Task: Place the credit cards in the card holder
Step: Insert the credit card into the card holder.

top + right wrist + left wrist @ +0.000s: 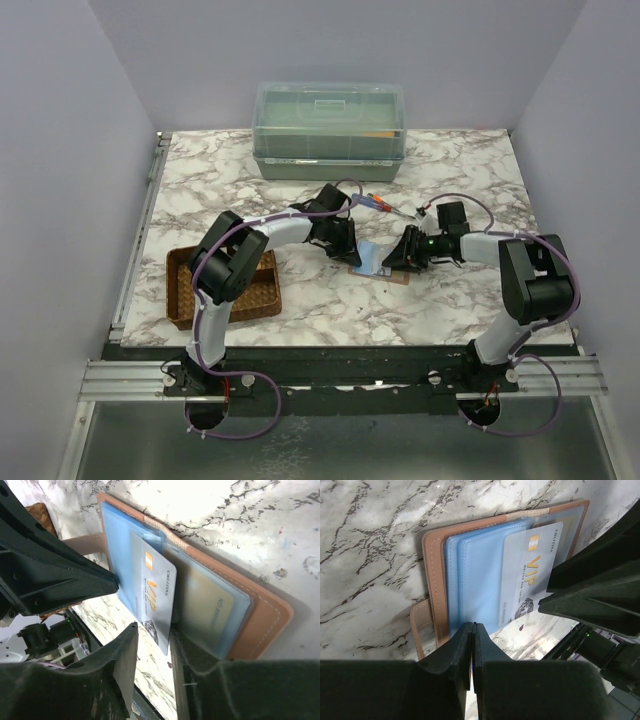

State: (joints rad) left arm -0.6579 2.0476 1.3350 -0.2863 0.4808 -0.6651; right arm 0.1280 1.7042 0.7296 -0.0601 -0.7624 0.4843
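black fingers of the left gripper (473, 630) are pressed flat together with nothing seen between them. their tips sit at the near edge of the card holder (434, 580), just by its blue sleeves (475, 575). the right gripper (155, 630) faces it from the other side, fingers a narrow way apart, with the end of a silver-grey vip card (156, 592) in the gap. whether they pinch the card i cannot tell. that card lies slanting over the blue sleeves. a tan-gold card (210, 605) sits inside a clear pocket beside it. the holder lies open and flat on the marble table (300, 310), about mid-table between the two arms. red-and-blue screwdrivers (380, 203) lie just behind it. a woven tray (190, 300) stands at the left and a clear lidded box (330, 130) at the back edge.
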